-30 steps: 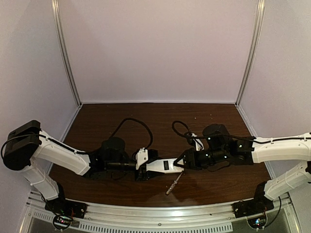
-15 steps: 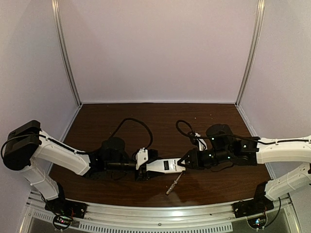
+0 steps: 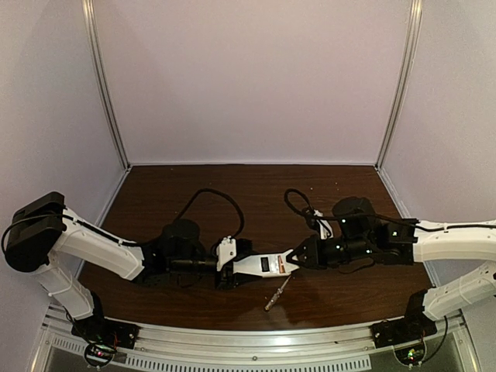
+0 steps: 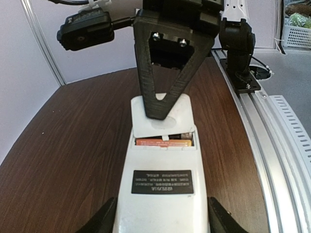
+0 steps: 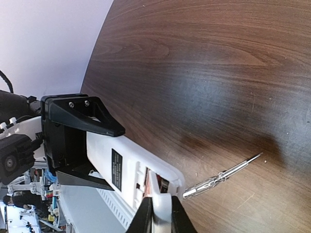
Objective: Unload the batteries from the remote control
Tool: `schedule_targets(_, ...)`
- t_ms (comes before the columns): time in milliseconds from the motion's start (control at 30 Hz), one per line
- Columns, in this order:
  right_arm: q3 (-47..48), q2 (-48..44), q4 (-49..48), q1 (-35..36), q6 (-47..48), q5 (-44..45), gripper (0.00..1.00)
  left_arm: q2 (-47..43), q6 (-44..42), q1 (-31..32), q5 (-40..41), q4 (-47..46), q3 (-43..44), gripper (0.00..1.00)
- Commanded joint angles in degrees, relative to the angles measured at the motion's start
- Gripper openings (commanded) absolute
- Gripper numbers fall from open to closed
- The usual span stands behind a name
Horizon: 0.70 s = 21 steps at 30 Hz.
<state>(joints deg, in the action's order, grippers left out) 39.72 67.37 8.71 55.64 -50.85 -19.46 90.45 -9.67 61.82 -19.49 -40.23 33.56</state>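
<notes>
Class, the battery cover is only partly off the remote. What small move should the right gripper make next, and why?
Probably drag the cover further off the end of the remote. The closed tips of the right gripper sit on it, the left gripper holds the remote by its sides, and the orange battery shows only through a narrow gap.

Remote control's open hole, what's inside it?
An orange battery lies inside the remote control. The white cover, pinched by the right gripper, hides the rest.
</notes>
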Motion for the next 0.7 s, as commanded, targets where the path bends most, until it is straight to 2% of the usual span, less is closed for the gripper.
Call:
schedule_targets(0,-1.90,-1.13,0.72,0.37,0.14,1.22,0.11,0.42,0.36,0.14,-1.07,-5.24,1.46,0.00)
schedule_targets(500,-4.82,-2.59,-4.03,0.35,-0.70,-0.75,0.00,0.78,0.25,0.08,-1.70,-6.00,1.16,0.00)
schedule_targets(667,-5.08,-2.93,-5.37,0.37,-0.84,-1.60,0.00,0.71,0.27,0.09,-1.48,-6.10,1.07,0.00)
